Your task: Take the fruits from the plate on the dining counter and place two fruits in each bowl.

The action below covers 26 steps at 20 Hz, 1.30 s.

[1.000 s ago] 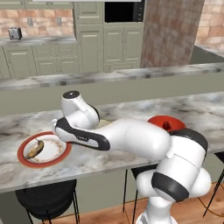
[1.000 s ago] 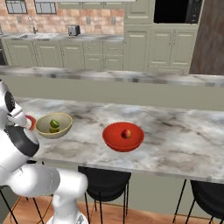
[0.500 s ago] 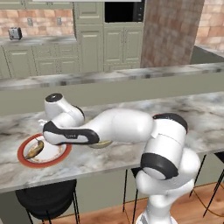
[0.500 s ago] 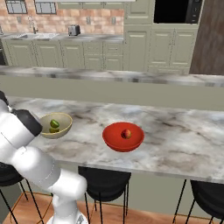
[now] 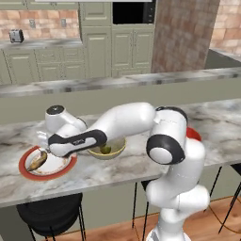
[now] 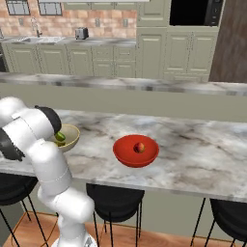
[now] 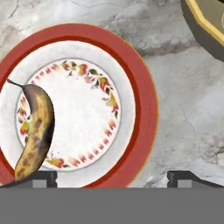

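The banana (image 7: 34,131) lies on the left part of the plate (image 7: 144,109) in the hand view, its lower end just by the left fingertip, so it sits off to one side of the gripper (image 7: 111,177) rather than between the tips. The jaws stand wide apart with nothing between them, above the plate's lower rim. In the left base view the arm reaches low and far to the left across the counter (image 5: 117,172), its hand hanging over the plate (image 5: 28,172) and pointing down. The tan bowl (image 5: 117,149) sits just beside the plate and holds limes (image 5: 105,149). The red bowl (image 6: 126,157), well apart to the right, holds the orange-red fruit (image 6: 139,147)
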Tool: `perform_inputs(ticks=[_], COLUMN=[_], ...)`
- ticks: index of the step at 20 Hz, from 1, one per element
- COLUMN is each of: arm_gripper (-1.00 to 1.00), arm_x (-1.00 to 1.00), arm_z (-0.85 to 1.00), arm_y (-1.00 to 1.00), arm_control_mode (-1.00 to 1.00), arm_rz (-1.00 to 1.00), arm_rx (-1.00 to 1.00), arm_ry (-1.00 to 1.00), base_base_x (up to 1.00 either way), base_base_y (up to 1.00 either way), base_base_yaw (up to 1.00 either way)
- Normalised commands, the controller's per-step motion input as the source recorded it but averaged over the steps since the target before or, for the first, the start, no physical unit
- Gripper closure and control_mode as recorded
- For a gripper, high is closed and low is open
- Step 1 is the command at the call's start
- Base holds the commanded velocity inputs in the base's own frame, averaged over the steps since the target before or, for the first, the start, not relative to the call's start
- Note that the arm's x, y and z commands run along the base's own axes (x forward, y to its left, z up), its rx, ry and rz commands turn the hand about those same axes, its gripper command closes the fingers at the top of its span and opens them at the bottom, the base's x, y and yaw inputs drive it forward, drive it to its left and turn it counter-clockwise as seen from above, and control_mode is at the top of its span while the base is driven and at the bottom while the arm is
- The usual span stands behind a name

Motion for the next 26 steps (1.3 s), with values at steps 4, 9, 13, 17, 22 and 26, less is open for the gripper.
perform_inputs(ticks=[4,9,13,17,22,26], arm_gripper=[-1.00,-1.00,-1.00,-1.00,-1.00,-1.00], arm_x=[0.39,0.36,0.33,0.29,0.13,0.10], arm_z=[-0.30,-0.13,-0.01,0.02,-0.16,-0.23], arm_y=[0.34,0.39,0.51,0.46,0.26,0.10], arm_control_mode=[-1.00,-1.00,-1.00,-1.00,-1.00,-1.00], arm_rz=[0.03,0.00,0.00,0.00,0.00,0.00], arm_rx=[0.00,0.00,0.00,0.00,-0.05,-0.06], arm_ry=[0.13,0.08,0.02,0.09,0.14,0.06], base_base_x=[0.00,0.00,0.00,0.00,0.00,0.00], base_base_y=[0.00,0.00,0.00,0.00,0.00,0.00], base_base_yaw=[0.00,0.00,0.00,0.00,0.00,0.00])
